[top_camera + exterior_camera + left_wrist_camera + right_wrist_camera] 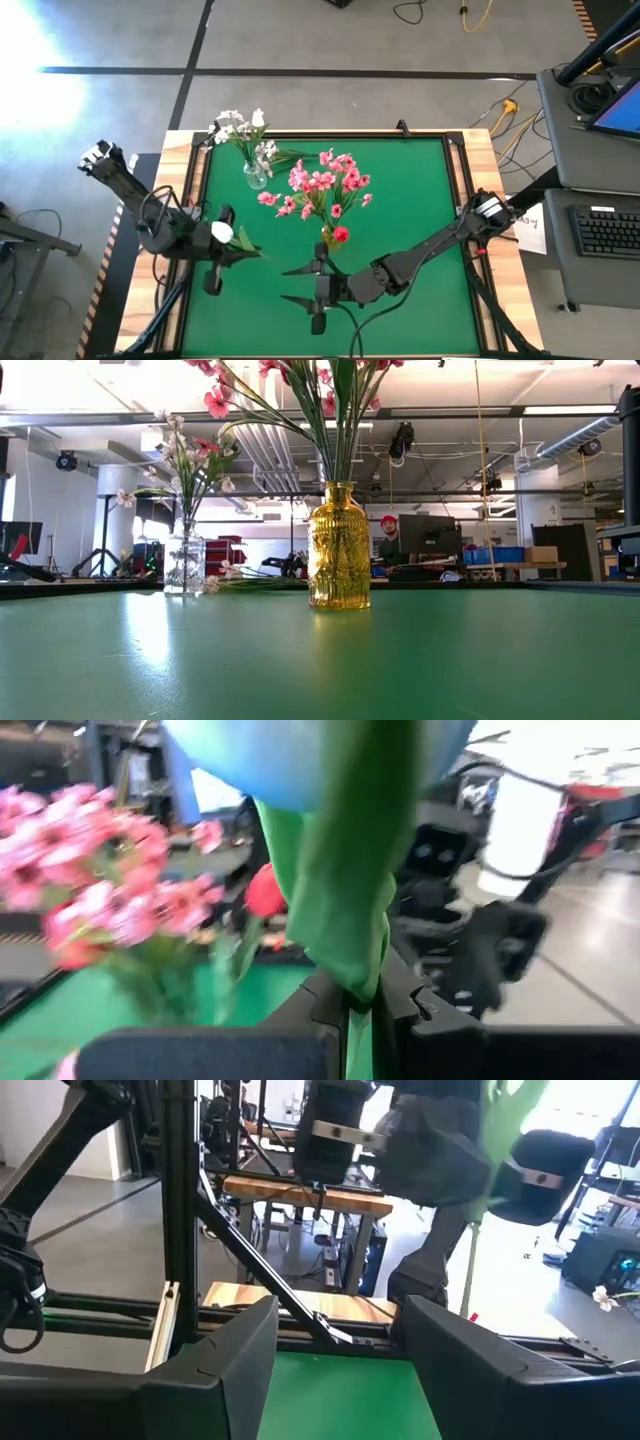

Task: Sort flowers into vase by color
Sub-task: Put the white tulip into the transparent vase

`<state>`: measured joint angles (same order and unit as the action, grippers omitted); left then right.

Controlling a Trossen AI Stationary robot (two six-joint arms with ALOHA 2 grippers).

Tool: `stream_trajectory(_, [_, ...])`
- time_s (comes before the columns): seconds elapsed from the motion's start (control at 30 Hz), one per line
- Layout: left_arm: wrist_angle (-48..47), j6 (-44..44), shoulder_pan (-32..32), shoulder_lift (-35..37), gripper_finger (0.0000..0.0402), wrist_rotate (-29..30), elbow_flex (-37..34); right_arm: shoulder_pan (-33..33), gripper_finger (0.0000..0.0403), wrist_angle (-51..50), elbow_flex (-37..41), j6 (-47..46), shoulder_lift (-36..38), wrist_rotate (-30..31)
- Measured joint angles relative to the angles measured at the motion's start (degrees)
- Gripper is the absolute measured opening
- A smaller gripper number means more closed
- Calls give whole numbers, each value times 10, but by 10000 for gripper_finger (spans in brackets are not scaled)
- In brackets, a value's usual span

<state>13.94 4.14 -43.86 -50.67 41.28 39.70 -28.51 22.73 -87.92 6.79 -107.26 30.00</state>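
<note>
While the left gripper hangs over the left side of the green table, its fingers are pressed shut on the green stem of a white tulip, and the left wrist view shows that stem pinched between the two dark fingers with the pale bloom right up against the camera. Near the middle of the mat stands the yellow glass vase, which carries the pink blossom sprays together with a red tulip leaning toward the table's near edge. A clear glass vase sits toward the far left corner and holds the small white blossom sprays; a few more stems seem to lie flat on the mat behind the two vases, though the low view is too poor to say which they are. The right gripper is over the near middle of the table, just in front of the yellow vase, with its fingers spread apart and nothing between them. Beyond the table a person sits at a desk
</note>
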Motion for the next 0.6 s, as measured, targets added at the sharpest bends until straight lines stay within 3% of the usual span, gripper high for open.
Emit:
stream_trajectory(0.37, [-308,176,1,82,1,108,43,0,238,-113,0,-43,29,0])
stream_trajectory(0.47, [-420,255,4,85,1,156,67,0,237,-156,0,-55,44,-1])
stream_trajectory(0.6, [-556,363,21,82,1,176,96,-1,236,-215,0,-63,64,-4])
